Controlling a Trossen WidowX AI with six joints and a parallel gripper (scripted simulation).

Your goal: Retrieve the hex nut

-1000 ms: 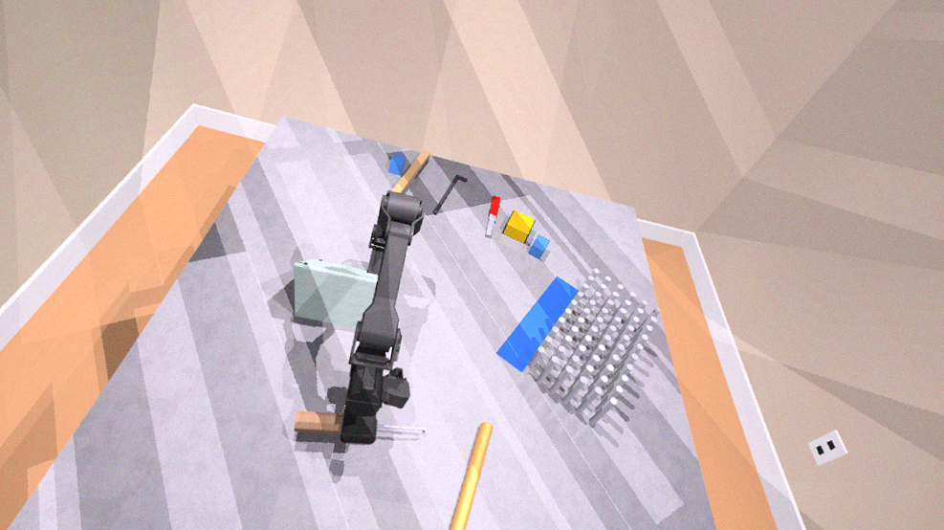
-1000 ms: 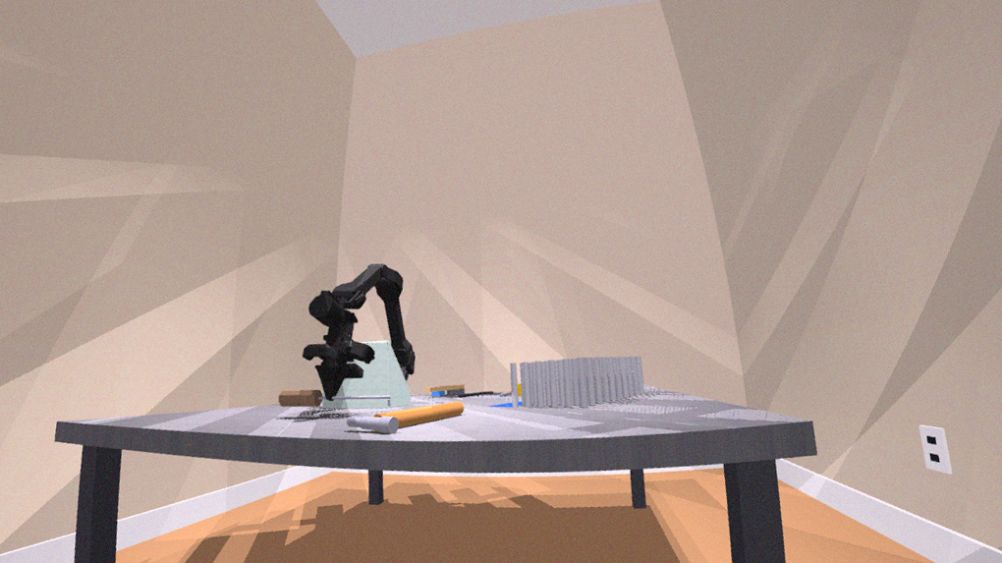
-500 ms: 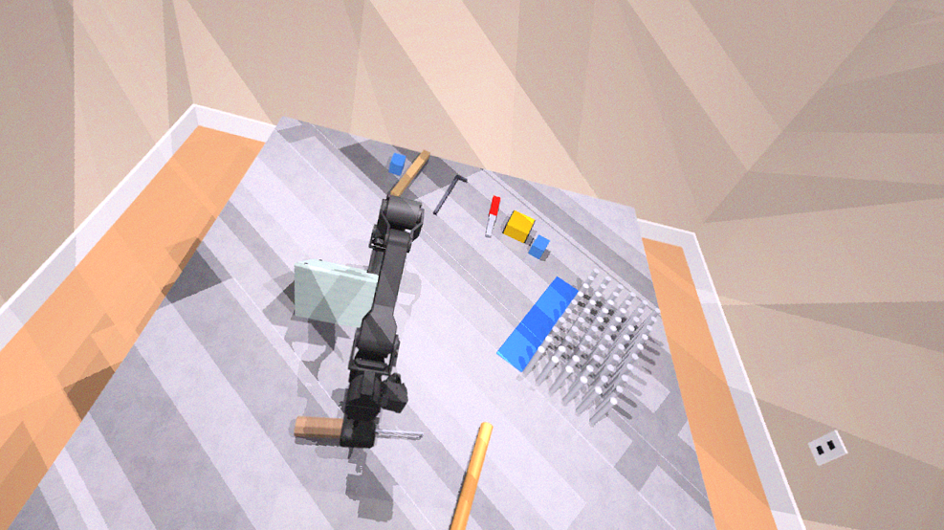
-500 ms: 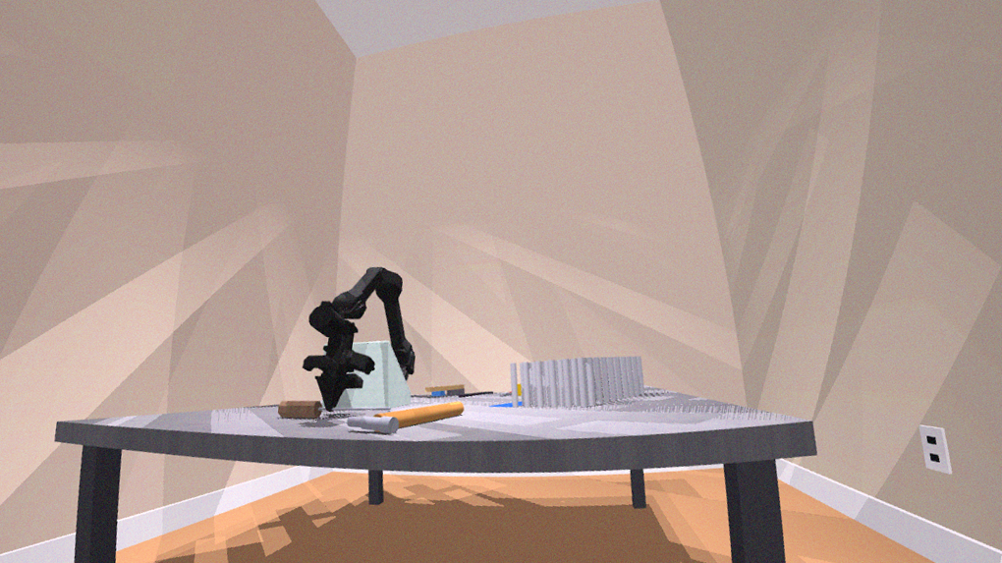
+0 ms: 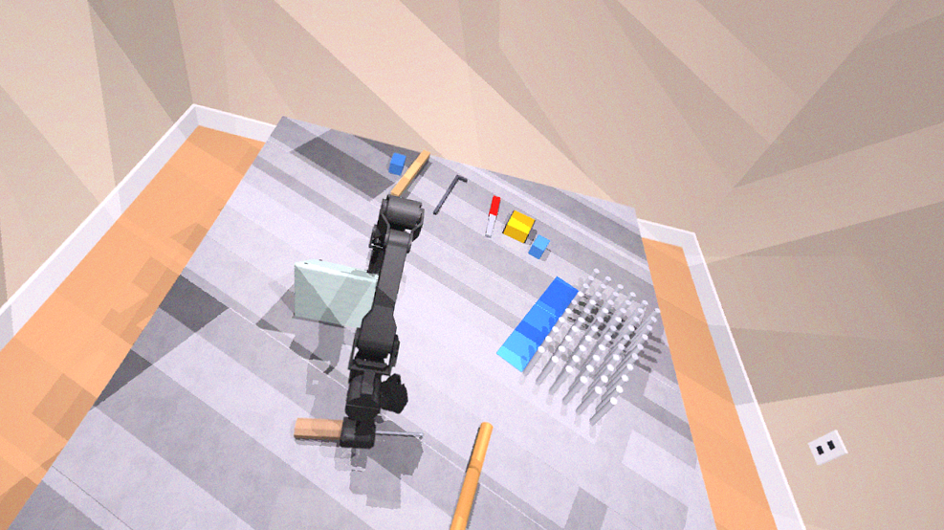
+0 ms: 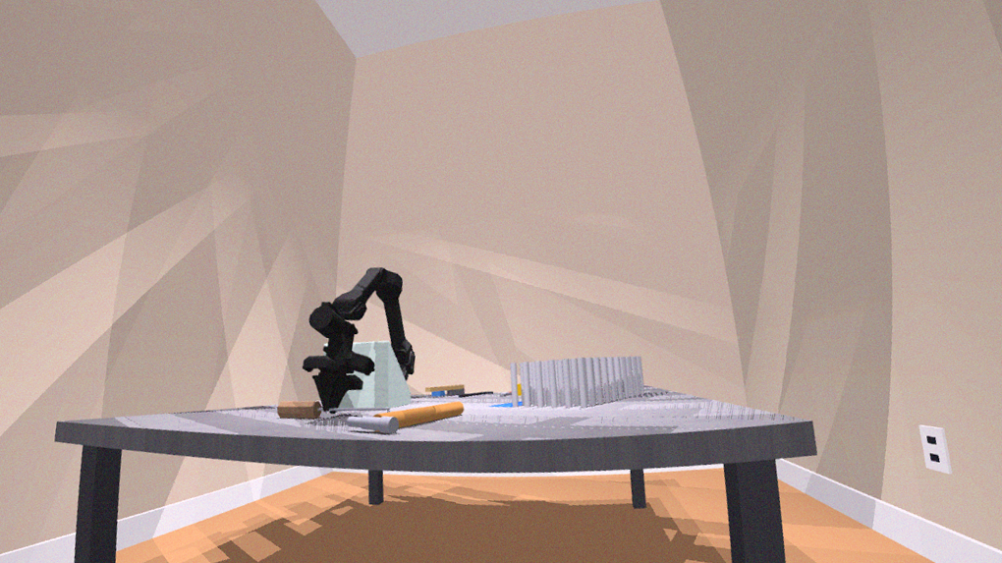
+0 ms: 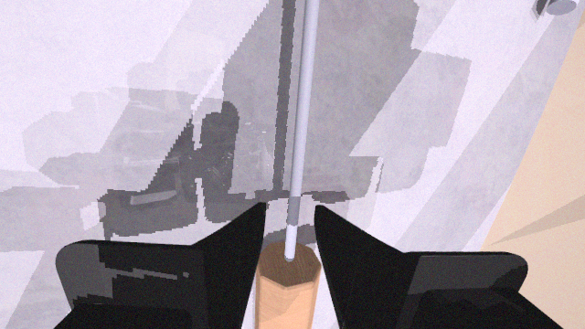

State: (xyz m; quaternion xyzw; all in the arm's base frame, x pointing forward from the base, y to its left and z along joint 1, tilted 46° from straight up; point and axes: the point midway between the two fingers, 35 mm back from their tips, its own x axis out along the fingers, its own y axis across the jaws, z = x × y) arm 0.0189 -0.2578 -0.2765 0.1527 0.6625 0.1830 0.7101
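My gripper [image 5: 357, 443] [image 6: 329, 407] [image 7: 290, 211] is open, low over the table, its fingers on either side of a tool with a thin metal rod [image 5: 398, 434] [image 7: 302, 114] and a wooden handle [image 5: 318, 429] [image 6: 297, 408] [image 7: 287, 302]. Gaps show between the rod and both fingertips. The handle lies at table level; the arm covers its front end in the top view. The metal spacers [image 5: 613, 401] [image 6: 578, 383] stand upright in rows at the right. The blue taped strip [image 5: 535, 325] lies along their left side. The hex nut cannot be made out in any view.
A hammer [image 5: 468, 489] [image 6: 423, 414] lies right of the gripper. A pale green block [image 5: 326, 297] stands beside the arm. At the back are a wooden bar [image 5: 412, 172], a black hex key [image 5: 445, 196], a red and white tool [image 5: 494, 206], a yellow block [image 5: 519, 226] and blue cubes [image 5: 398, 164] [image 5: 539, 247].
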